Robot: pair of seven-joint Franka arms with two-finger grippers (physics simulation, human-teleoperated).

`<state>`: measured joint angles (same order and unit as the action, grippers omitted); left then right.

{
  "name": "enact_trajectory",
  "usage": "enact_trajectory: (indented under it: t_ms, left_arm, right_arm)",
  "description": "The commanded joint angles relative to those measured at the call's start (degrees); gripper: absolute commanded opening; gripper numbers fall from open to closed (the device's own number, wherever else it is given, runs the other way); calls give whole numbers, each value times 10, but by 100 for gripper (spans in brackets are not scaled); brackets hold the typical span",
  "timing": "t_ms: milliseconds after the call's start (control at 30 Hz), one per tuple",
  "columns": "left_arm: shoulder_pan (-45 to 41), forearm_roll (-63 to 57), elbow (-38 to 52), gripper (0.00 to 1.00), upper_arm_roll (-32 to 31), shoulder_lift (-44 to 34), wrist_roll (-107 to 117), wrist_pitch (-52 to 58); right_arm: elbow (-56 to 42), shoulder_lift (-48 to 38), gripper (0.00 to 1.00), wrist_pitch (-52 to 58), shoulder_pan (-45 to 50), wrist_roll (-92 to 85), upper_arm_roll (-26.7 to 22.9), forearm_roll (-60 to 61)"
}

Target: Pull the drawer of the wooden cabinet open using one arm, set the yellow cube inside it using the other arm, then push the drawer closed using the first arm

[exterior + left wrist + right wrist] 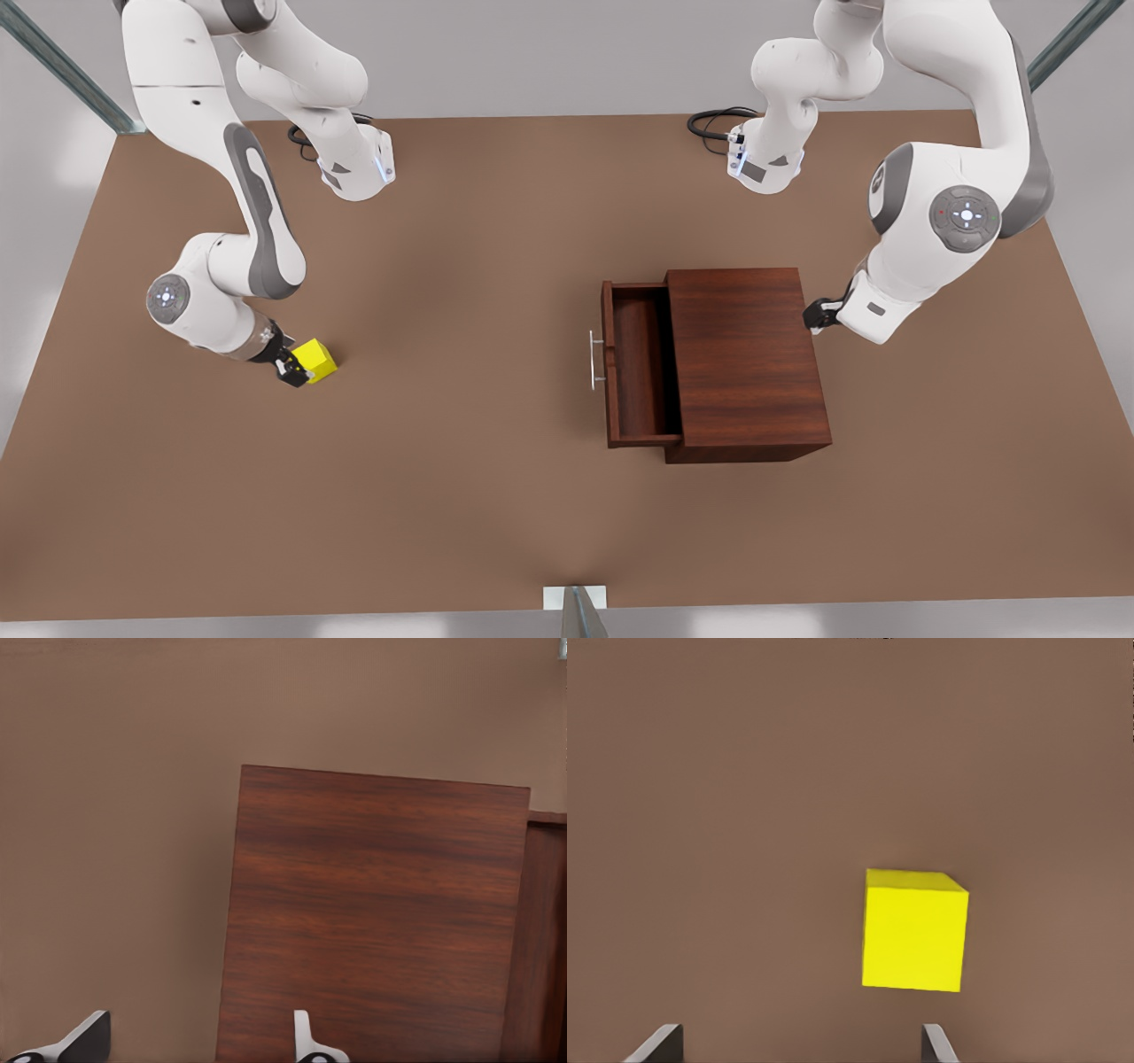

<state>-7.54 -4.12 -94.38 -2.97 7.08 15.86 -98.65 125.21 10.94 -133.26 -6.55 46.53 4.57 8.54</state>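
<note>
The wooden cabinet [749, 359] stands on the brown table at the front view's right. Its drawer [640, 363] is pulled out toward the front view's left, its inside bare, with the silver handle [594, 359] on its front. My left gripper [819, 312] is open and hovers at the cabinet's rear side, away from the drawer. In the left wrist view the cabinet top [372, 912] lies just beyond that left gripper [197, 1041]. The yellow cube [316, 359] rests on the table at the front view's left. My right gripper [292, 368] is open right beside it. The cube [914, 930] lies just ahead of that right gripper [797, 1045], not between the fingers.
The brown table [461, 266] spreads wide between cube and cabinet. Both arm bases with black cables [713, 120] stand at the far edge. Metal frame struts [580, 611] stand at the near edge and the far corners.
</note>
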Motion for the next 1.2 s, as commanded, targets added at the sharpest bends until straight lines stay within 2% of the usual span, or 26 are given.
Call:
enact_trajectory:
  t_ms: [0,233,567,1167]
  left_arm:
    - [-1,0,0,100,0,-1,-165,-3]
    - [-1,0,-3,100,0,-1,-164,-2]
    - [-2,0,-4,100,-1,-1,-164,-2]
    - [-3,0,-5,100,-2,-1,-159,1]
  right_arm:
    - [23,0,100,-89,-1,24,0,1]
    - [55,9,100,-124,-1,18,1,-5]
    - [54,32,100,-119,-30,21,0,-103]
    - [61,85,100,-125,-30,18,3,-146]
